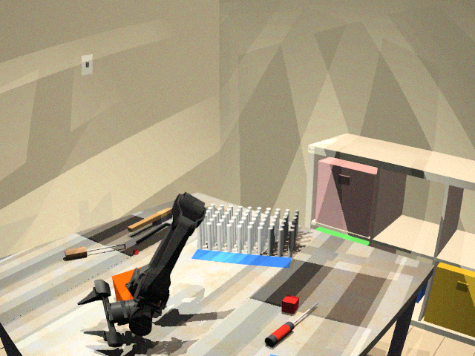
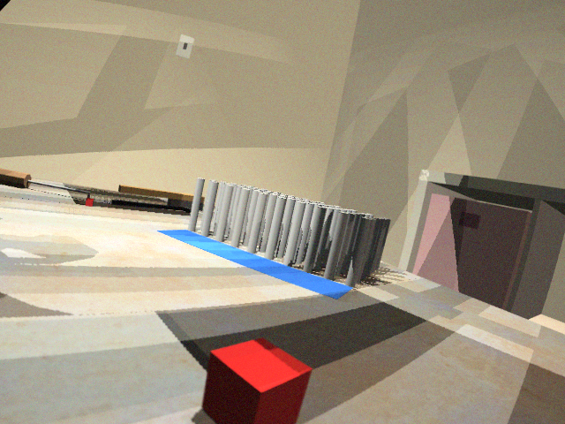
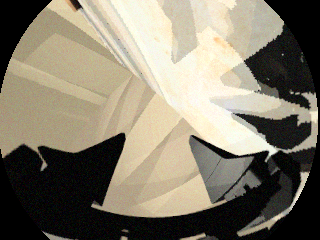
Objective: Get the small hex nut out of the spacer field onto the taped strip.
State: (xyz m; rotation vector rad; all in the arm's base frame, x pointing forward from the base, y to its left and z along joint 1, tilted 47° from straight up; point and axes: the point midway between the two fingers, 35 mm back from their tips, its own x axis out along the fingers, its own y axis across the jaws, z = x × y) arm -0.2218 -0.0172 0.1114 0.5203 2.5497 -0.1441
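Observation:
Metal spacers (image 1: 249,239) (image 2: 294,232) stand upright in close rows, none lying down. The blue taped strip (image 1: 241,258) (image 2: 269,264) lies in front of them, with no nut visible on it. The nut is not visible in any view. My gripper (image 1: 82,317) (image 3: 158,137) is open and empty, low at the near left, well away from the spacers. A wood-handled tool (image 1: 76,253) (image 2: 13,177) with a thin wire shaft lies at the left. Another wooden-handled item (image 1: 149,219) (image 2: 150,191) lies left of the spacers. A red screwdriver (image 1: 280,334) lies at the near right.
An orange box (image 1: 122,285) stands behind my gripper, partly hidden by the arm. A red cube (image 1: 290,304) (image 2: 259,365) is by the screwdriver tip. A small red object (image 1: 136,251) (image 2: 89,201) lies near the wire tool. A shelf unit (image 1: 398,153) stands at the right.

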